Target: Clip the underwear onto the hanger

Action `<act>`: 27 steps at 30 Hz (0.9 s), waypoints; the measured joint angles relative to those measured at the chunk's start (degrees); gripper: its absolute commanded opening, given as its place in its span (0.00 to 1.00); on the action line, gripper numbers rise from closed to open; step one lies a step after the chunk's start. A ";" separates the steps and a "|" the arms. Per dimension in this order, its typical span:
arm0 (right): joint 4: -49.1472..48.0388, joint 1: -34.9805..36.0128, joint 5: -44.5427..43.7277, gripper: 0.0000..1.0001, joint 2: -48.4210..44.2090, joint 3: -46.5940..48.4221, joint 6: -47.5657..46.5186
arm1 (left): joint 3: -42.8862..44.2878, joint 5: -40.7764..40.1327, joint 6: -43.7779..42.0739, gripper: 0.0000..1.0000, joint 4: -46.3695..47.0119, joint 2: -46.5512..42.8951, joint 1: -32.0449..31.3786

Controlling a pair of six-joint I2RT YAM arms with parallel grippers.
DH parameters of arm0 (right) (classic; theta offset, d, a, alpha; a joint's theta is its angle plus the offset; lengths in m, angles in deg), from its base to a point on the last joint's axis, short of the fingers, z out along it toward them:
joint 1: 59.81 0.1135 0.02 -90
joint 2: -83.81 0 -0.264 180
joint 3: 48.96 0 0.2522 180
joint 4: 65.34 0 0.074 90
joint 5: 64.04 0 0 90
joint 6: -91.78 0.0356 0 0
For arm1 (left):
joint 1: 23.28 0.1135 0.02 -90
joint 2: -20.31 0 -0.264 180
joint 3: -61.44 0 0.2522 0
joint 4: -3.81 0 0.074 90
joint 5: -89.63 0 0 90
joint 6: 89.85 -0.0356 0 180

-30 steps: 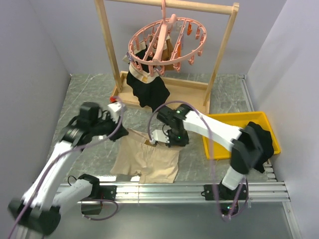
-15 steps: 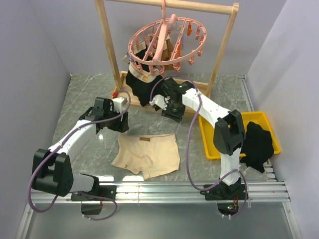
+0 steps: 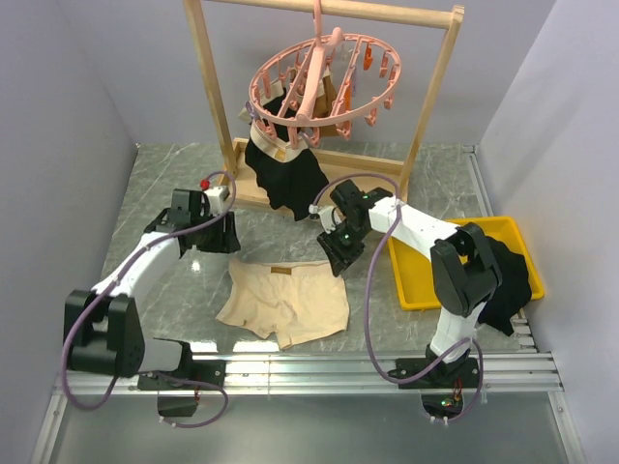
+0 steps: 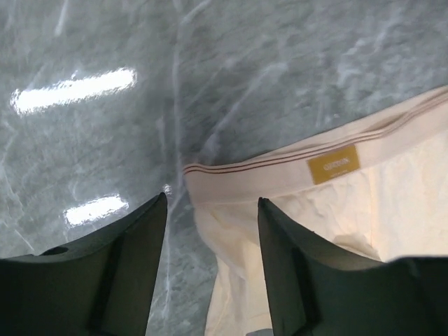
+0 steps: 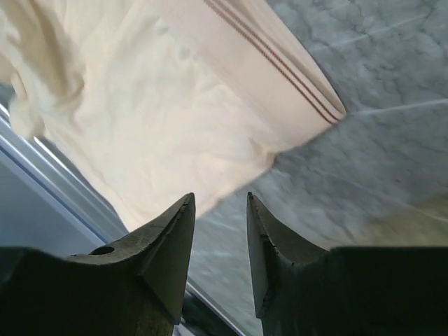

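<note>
Top external shows several underwear (image 3: 285, 304), one hanger (image 3: 311, 85), one yellow tray (image 3: 414, 288).

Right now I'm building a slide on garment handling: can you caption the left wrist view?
Open left gripper framing the waistband corner of the beige underwear, which lies on the grey marbled table.

Table (image 3: 174, 184): grey, marble-patterned top, glossy under the lights.
- Underwear (image 3: 285, 302): one cream pair, lying flat near the front, waistband towards the back.
- Wooden rack (image 3: 217, 97): standing at the far side.
- Yellow tray (image 3: 414, 282): right side.
- Metal rail (image 3: 319, 372): along the near edge.
</note>
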 measured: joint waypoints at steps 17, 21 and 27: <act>-17.42 -5.75 1.01 0.50 5.40 -6.73 18.78 | 1.44 6.64 1.66 0.46 -4.79 12.57 7.80; -17.94 -7.17 2.16 0.50 7.04 -6.29 20.09 | 1.84 8.09 2.27 0.36 -4.59 14.40 7.96; -18.36 -7.91 3.54 0.46 7.98 -5.51 20.68 | 2.10 10.40 2.67 0.44 -4.02 16.87 8.00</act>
